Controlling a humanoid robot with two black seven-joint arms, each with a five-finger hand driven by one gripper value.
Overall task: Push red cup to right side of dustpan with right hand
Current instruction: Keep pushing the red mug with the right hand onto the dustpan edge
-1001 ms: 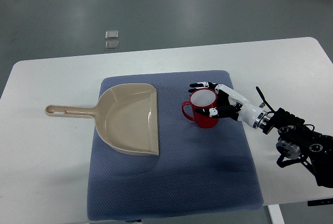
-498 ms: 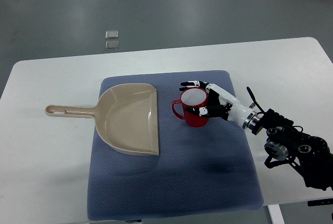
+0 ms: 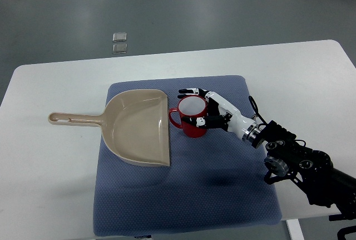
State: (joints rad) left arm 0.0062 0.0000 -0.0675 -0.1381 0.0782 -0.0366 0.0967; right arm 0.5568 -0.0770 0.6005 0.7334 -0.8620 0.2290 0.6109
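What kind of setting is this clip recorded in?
Probably a robotics lab or test room: a white table with a blue mat stands on a bare grey floor, staged with only a beige dustpan and a red cup for the right hand.

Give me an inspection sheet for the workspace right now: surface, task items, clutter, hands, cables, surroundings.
Surface: white table with a blue mat laid on it; the mat lies flat.
Job's things: red cup upright on the mat, handle pointing at the beige dustpan, close by its right edge; contact cannot be told. Dustpan lies flat, handle out to the left over the table.
Clutter: nothing seen on the table.
Hands: right hand cupped against the cup's right side, fingers around its rim and wall. Left hand not in view.
Cables: thin black cable looping at the right wrist.
Surroundings: grey floor; two small square floor plates beyond the table.
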